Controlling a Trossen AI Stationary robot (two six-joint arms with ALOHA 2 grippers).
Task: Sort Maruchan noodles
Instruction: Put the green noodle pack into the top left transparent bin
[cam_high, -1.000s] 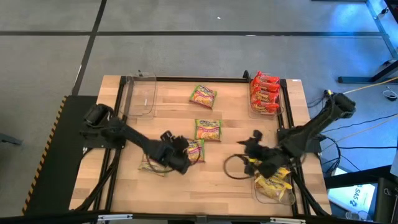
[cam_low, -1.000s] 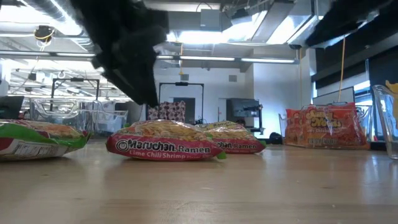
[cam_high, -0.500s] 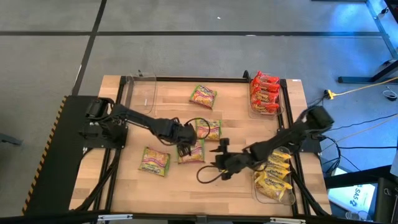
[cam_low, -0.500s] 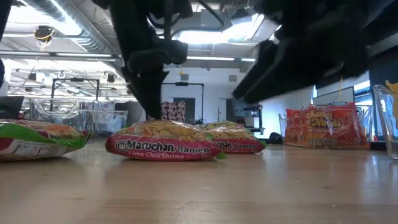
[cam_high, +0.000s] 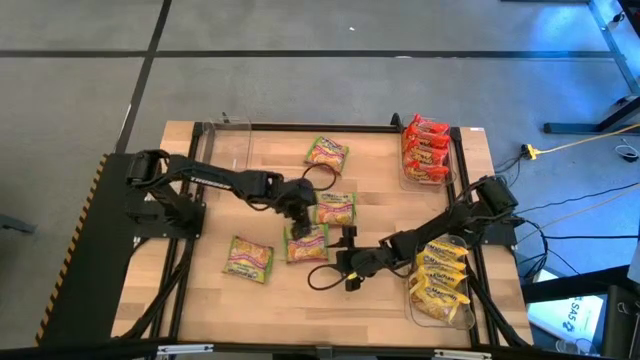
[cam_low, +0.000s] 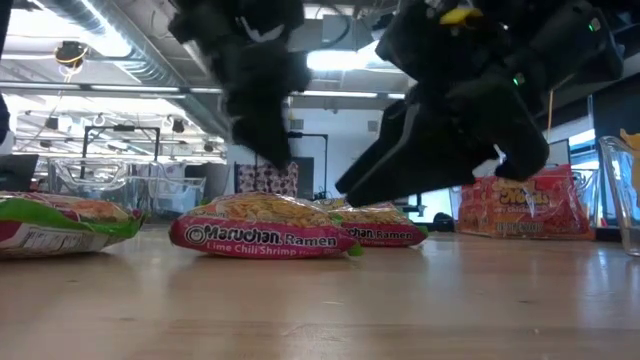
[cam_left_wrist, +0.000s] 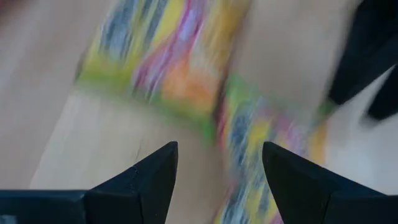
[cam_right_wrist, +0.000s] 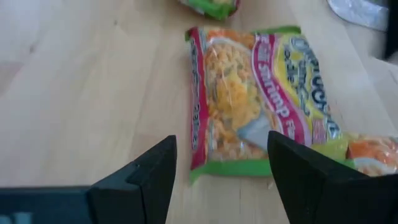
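While left wrist view blurs green-pink packets (cam_left_wrist: 180, 68), both arms' fingers (cam_right_wrist: 149, 180) parted, empty.

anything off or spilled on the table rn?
Nothing spilled or damaged. Four green-pink packets lie loose at mixed angles on the table, unsorted, and the clear bin at far left looks empty. Red packets and yellow packets sit in bins on the right.
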